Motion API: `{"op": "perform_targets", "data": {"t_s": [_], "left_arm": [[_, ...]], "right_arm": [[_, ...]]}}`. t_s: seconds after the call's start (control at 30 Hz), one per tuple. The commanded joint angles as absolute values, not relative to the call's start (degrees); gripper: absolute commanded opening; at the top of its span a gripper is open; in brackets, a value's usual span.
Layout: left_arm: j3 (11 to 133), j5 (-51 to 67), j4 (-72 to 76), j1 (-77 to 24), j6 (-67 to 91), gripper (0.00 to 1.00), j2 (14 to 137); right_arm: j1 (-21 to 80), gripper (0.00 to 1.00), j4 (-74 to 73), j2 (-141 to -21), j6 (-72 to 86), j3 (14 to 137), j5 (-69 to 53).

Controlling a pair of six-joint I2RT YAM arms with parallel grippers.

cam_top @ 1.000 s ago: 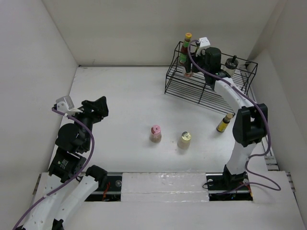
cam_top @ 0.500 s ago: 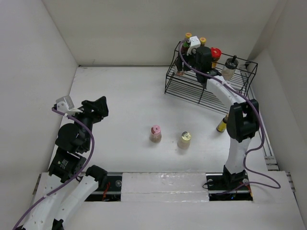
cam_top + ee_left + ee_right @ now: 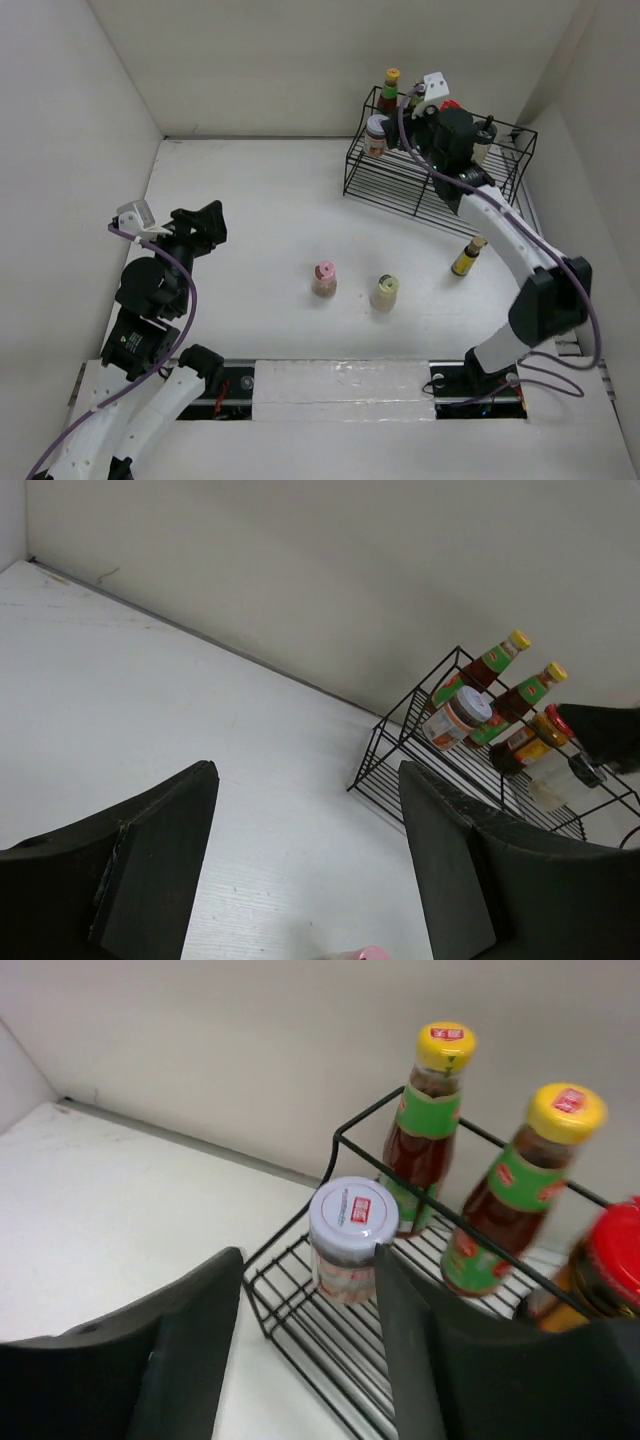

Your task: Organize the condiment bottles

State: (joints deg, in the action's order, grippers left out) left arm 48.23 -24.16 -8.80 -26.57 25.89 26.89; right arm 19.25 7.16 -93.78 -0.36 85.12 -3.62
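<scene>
A white-lidded jar (image 3: 352, 1238) (image 3: 376, 133) stands upright on the left corner of the black wire rack (image 3: 420, 190). My right gripper (image 3: 303, 1268) (image 3: 403, 133) hangs open just in front of it, holding nothing. Behind the jar are two yellow-capped sauce bottles (image 3: 430, 1120) (image 3: 520, 1185) and a red-lidded jar (image 3: 612, 1270). A grey-capped shaker (image 3: 483, 140) is at the rack's right end. On the table stand a pink-capped shaker (image 3: 324, 278), a cream-capped shaker (image 3: 385, 292) and a small yellow-brown bottle (image 3: 466, 256). My left gripper (image 3: 205, 225) (image 3: 305, 775) is open and empty at the far left.
The rack (image 3: 400, 765) sits in the back right corner against the white walls. White walls close in the table on the left, back and right. The right arm reaches over the yellow-brown bottle toward the rack.
My right gripper carried the white-lidded jar to the rack's left corner, let go of it and drew back to the right. The left arm has not moved.
</scene>
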Motion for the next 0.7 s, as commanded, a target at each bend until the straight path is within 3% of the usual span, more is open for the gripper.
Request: {"op": "perform_targets", "data": {"t_s": [0.0,0.07,0.13,0.2,0.23,0.27,0.33,0.47,0.67], "left_arm": [[47.81,-23.64,-6.15,-26.63,25.49,0.69,27.25],[47.81,-23.12,-6.15,-26.63,25.49,0.69,27.86],[47.81,-22.59,-6.15,-26.63,25.49,0.69,27.86],[47.81,-22.59,-6.15,-26.63,25.49,0.70,27.86],[47.81,-22.59,-6.15,-26.63,25.49,0.70,28.38],[47.81,-22.59,-6.15,-26.63,25.49,0.70,28.39],[47.81,-21.88,-6.15,-26.63,25.49,0.71,28.39],[47.81,-21.36,-6.15,-26.63,25.49,0.72,28.39],[47.81,-20.65,-5.63,-26.63,25.49,0.72,27.86]], "right_arm": [[21.79,0.30,13.62,-82.02,0.70,70.56,2.61],[22.68,0.13,14.76,-76.41,2.10,64.05,3.86],[25.47,0.10,13.98,-73.14,4.21,58.56,6.13],[28.02,0.22,7.17,-68.32,5.70,52.84,11.31],[29.52,0.31,4.16,-66.38,6.50,51.26,20.04],[31.97,0.50,1.43,-64.18,7.20,48.19,24.30],[32.70,0.62,-7.06,-57.07,10.61,45.63,30.56],[31.91,0.75,-17.92,-46.16,15.12,41.67,39.89],[23.48,0.77,-23.45,-43.93,16.96,40.96,41.57]]}}
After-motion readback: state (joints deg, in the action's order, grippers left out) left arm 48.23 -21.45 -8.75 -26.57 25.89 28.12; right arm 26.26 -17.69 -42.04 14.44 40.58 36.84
